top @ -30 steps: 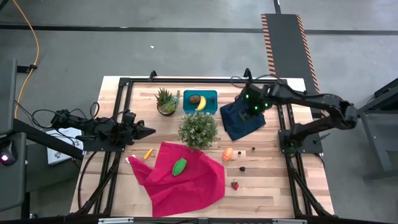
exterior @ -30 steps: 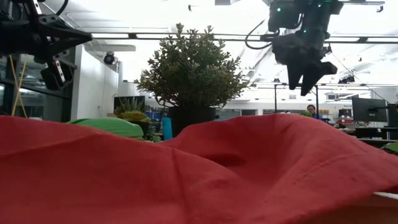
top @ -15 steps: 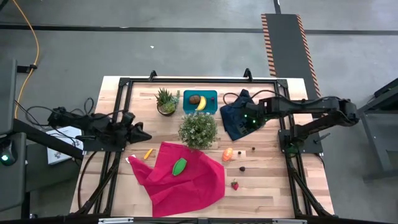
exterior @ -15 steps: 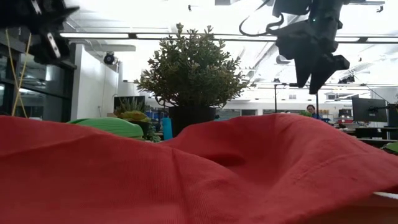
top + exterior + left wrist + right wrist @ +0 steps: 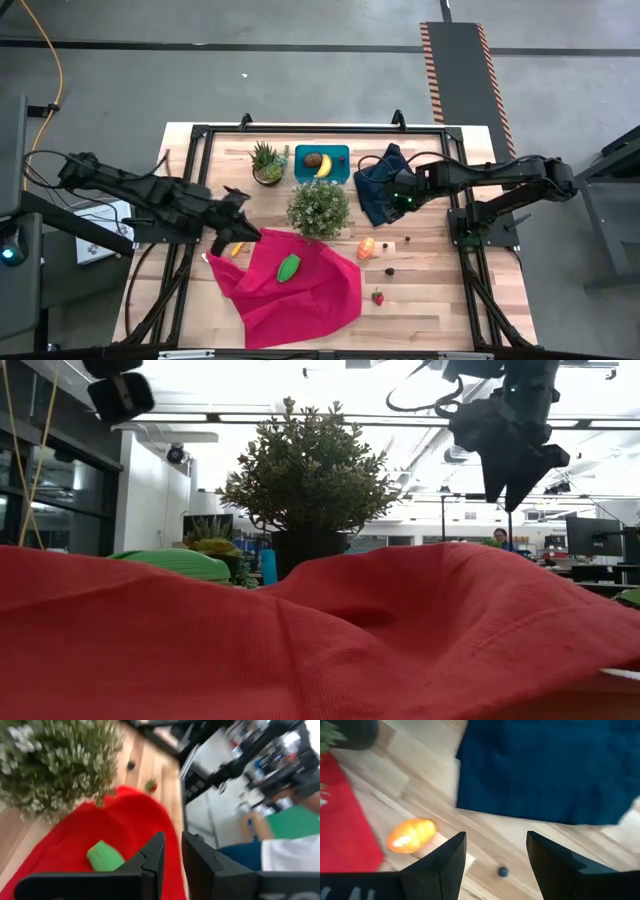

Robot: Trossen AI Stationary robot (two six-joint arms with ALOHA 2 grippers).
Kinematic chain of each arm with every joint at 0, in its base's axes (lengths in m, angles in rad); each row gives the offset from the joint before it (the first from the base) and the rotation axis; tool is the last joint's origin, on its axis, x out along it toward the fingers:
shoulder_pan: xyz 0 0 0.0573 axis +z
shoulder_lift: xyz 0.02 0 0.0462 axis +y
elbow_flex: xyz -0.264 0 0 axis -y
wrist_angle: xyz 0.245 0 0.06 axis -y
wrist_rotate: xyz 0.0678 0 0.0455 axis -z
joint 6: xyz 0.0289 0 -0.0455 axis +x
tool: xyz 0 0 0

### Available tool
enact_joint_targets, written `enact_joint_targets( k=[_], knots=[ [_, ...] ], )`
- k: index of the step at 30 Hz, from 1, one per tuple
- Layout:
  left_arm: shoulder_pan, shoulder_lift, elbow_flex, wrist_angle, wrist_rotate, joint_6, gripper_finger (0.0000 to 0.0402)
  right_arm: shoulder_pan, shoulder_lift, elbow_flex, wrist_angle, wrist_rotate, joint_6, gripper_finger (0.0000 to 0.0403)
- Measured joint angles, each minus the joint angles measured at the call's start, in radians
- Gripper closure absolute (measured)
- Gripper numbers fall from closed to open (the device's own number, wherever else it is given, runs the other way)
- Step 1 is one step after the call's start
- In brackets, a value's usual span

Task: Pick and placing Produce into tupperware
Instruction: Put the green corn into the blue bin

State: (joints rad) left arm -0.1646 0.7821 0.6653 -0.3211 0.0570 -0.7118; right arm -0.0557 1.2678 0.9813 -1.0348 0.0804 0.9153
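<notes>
Left hand (image 5: 171, 851), fingers narrowly parted, holds nothing above red cloth (image 5: 125, 830).

Red cloth (image 5: 320, 640) fills the foreground in folds. Behind it stands a bushy potted plant (image 5: 308, 475), with a green piece (image 5: 180, 563) beside it. The right end effector (image 5: 512, 455) hangs at upper right, fingers pointing down.

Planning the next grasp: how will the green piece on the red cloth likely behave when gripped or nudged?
The green piece looks smooth and rounded, so it may slip or roll. It lies on the rumpled red cloth, which probably shifts if pushed. Being small and toy-like, it is likely light.
</notes>
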Motion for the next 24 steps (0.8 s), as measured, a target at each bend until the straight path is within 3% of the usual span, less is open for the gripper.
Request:
enact_joint_targets(
  k=[6,11,14,18,24],
  knots=[
    [-0.011,0.195,0.102,-0.093,0.053,-0.001,0.0348,0.0,0.0,0.0,-0.082,0.042,-0.071,0.0204],
    [-0.101,0.325,0.151,-0.092,0.072,-0.04,0.0348,0.0,0.0,0.0,-0.15,0.054,-0.129,0.0204],
    [-0.17,0.378,0.198,-0.099,-0.031,-0.101,0.0348,0.0,0.0,0.0,-0.17,0.054,-0.167,0.0204],
    [-0.255,0.421,0.266,-0.127,-0.247,-0.193,0.0348,0.0,0.0,0.0,-0.17,0.054,-0.219,0.0204],
    [-0.361,0.527,0.439,-0.387,-0.409,-0.353,0.0348,0.0,-0.001,0.0,-0.17,0.063,-0.295,0.0204]
  ],
)
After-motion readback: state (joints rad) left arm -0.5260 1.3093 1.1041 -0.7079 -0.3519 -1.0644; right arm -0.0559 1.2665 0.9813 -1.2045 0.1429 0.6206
